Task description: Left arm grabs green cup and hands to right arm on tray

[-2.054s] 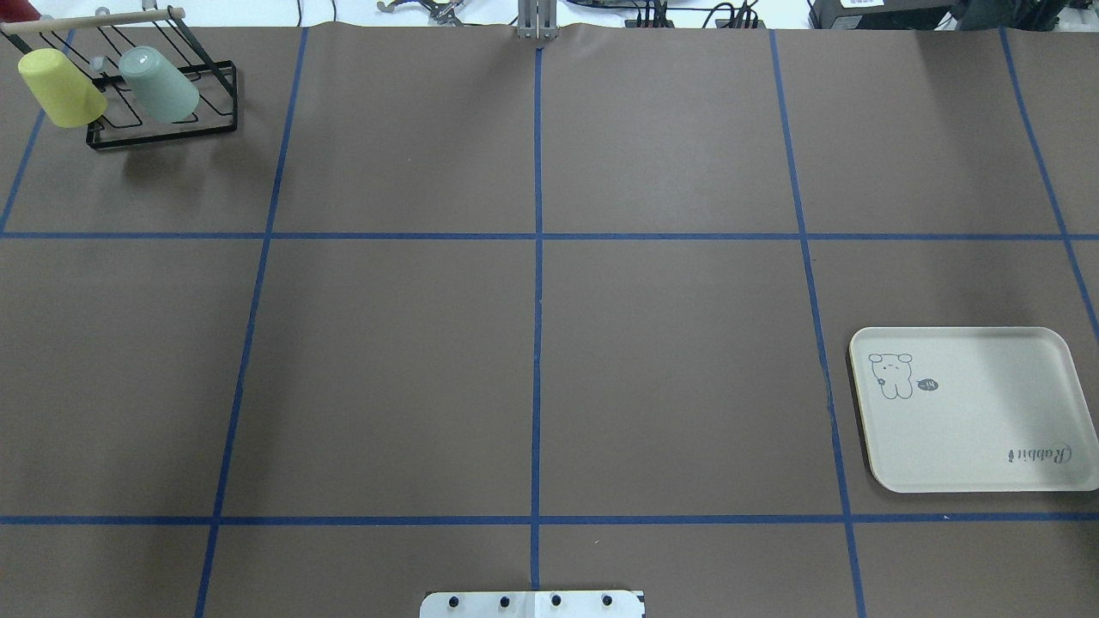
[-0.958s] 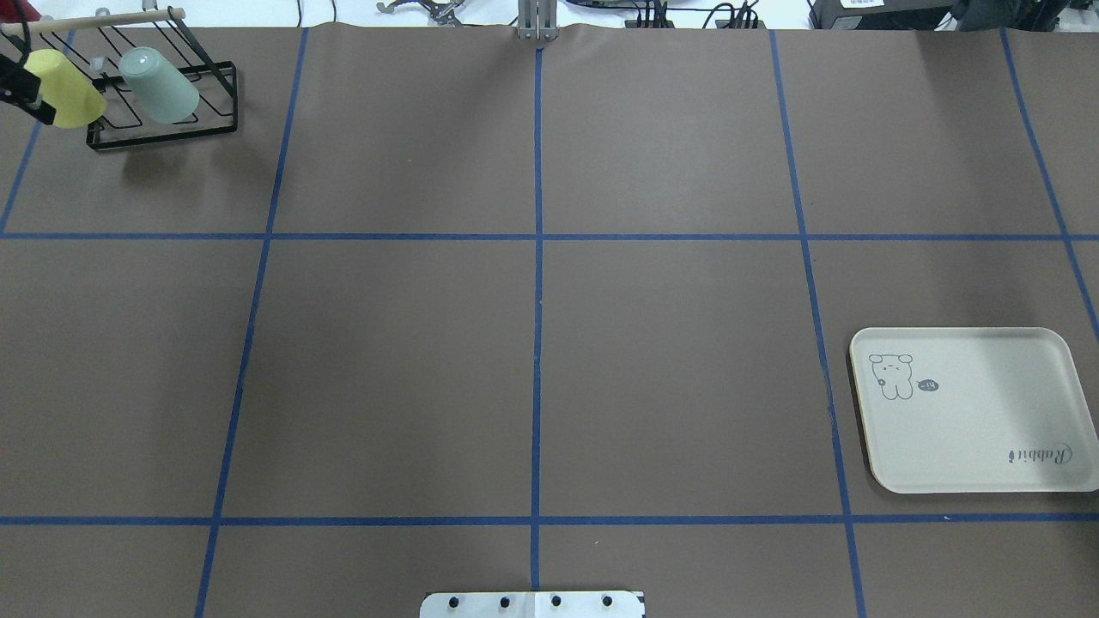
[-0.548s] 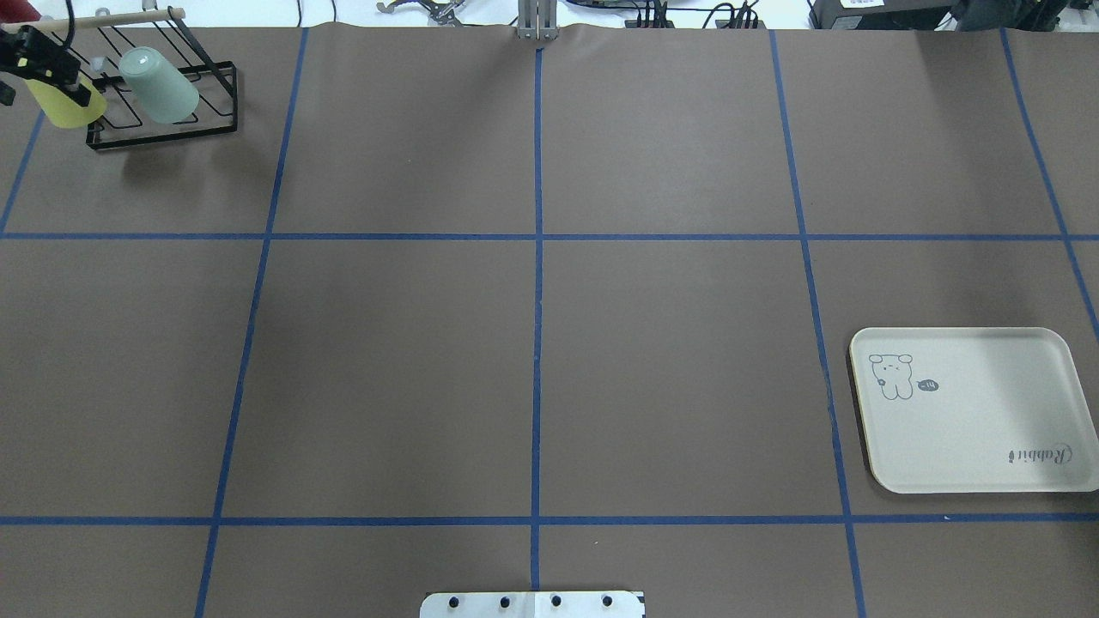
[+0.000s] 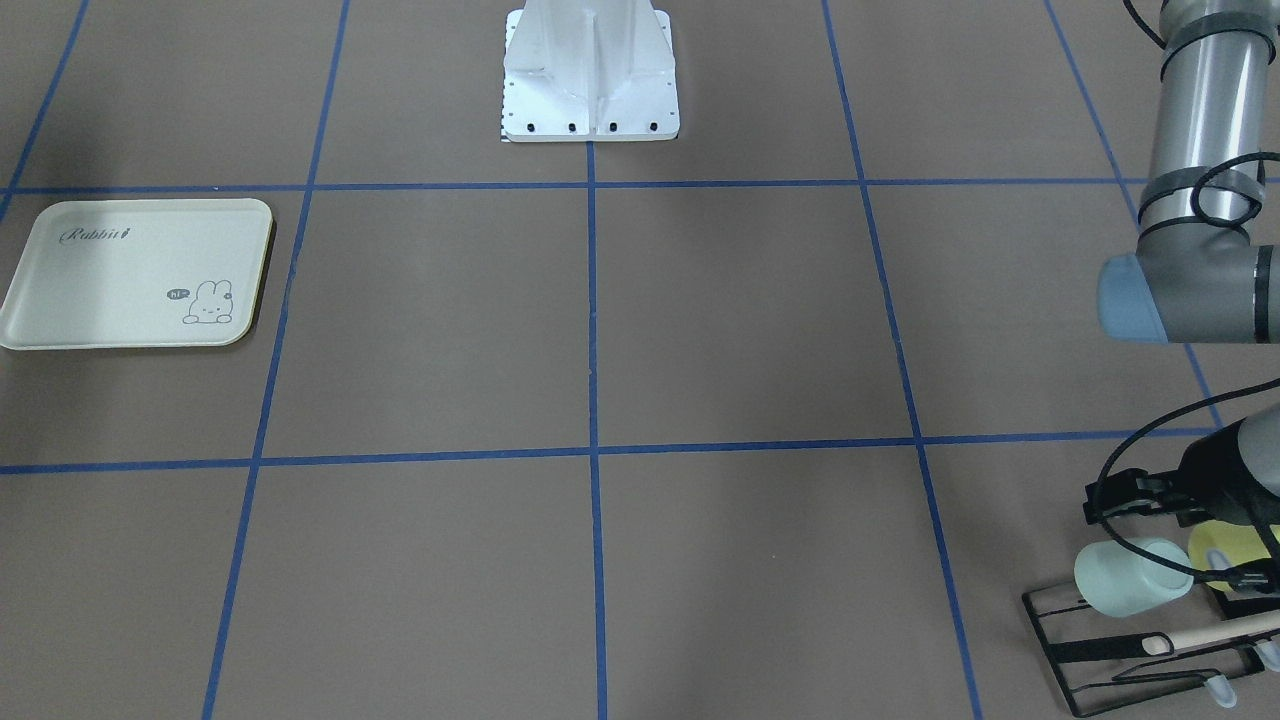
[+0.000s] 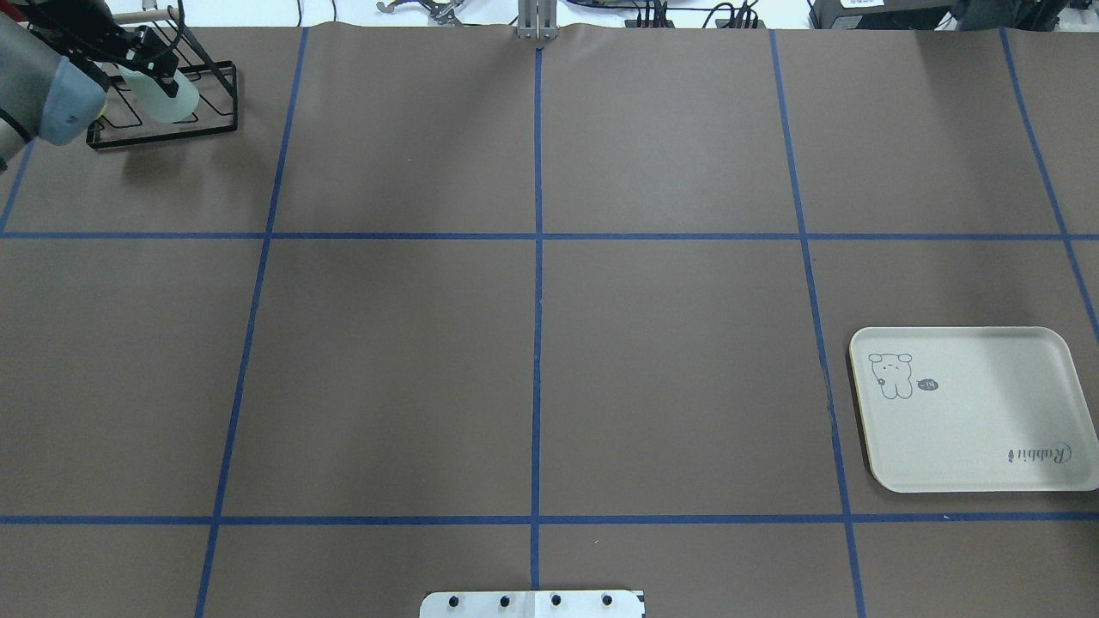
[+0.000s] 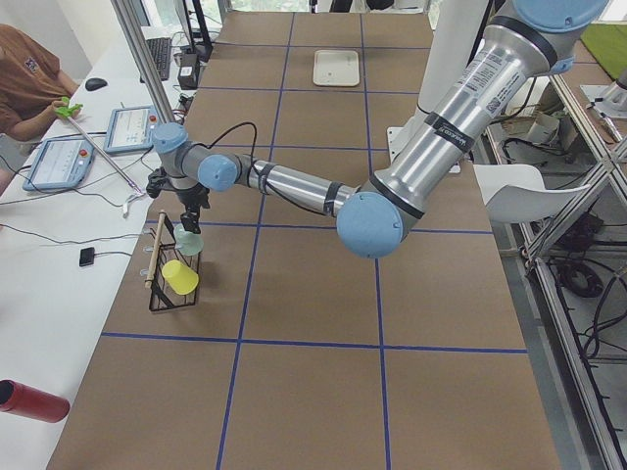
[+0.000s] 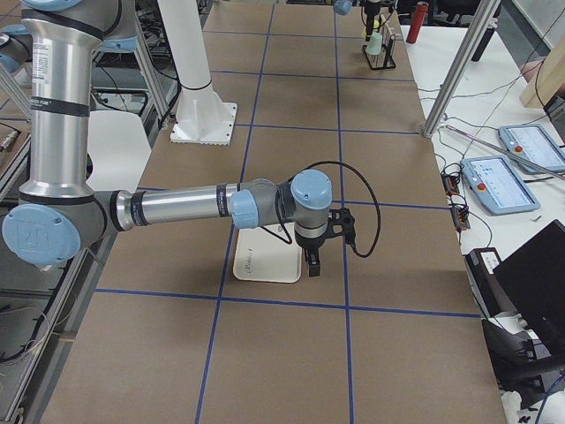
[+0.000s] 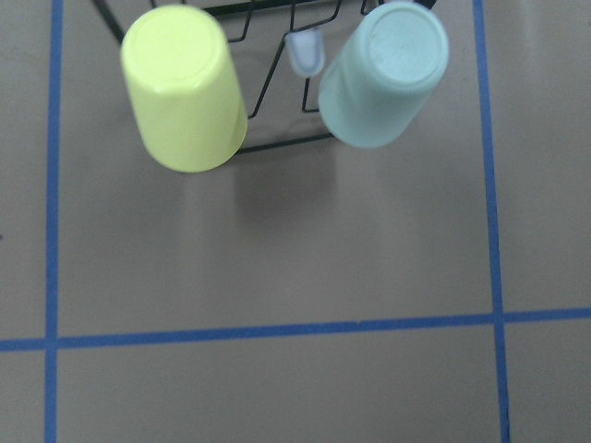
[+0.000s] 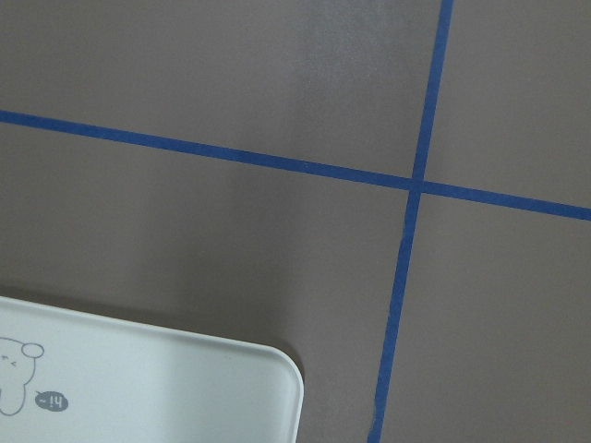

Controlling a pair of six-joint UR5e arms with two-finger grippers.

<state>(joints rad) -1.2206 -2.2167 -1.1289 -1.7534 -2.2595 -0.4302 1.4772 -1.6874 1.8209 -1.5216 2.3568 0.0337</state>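
Note:
The green cup (image 5: 174,103) hangs upside down and tilted on the black wire rack (image 5: 215,129) at the far left corner. It also shows in the left wrist view (image 8: 383,78) and the front view (image 4: 1130,590). My left gripper (image 5: 159,73) hovers just above the cup without touching it, and its jaws look apart in the front view (image 4: 1100,497). The tray (image 5: 970,412) lies at the near right with nothing on it. My right gripper (image 7: 313,265) hangs beside the tray's edge (image 9: 138,388). It is open.
A pale yellow cup (image 8: 185,88) hangs on the same rack beside the green one, under my left arm. A wooden bar (image 4: 1210,632) tops the rack. The robot base (image 4: 590,70) stands at the table's near middle. Blue tape lines grid the brown table.
My left arm has come in from the left edge and moved right over the rack. It now covers the yellow cup and part of the green cup. The cups and tray have not moved.

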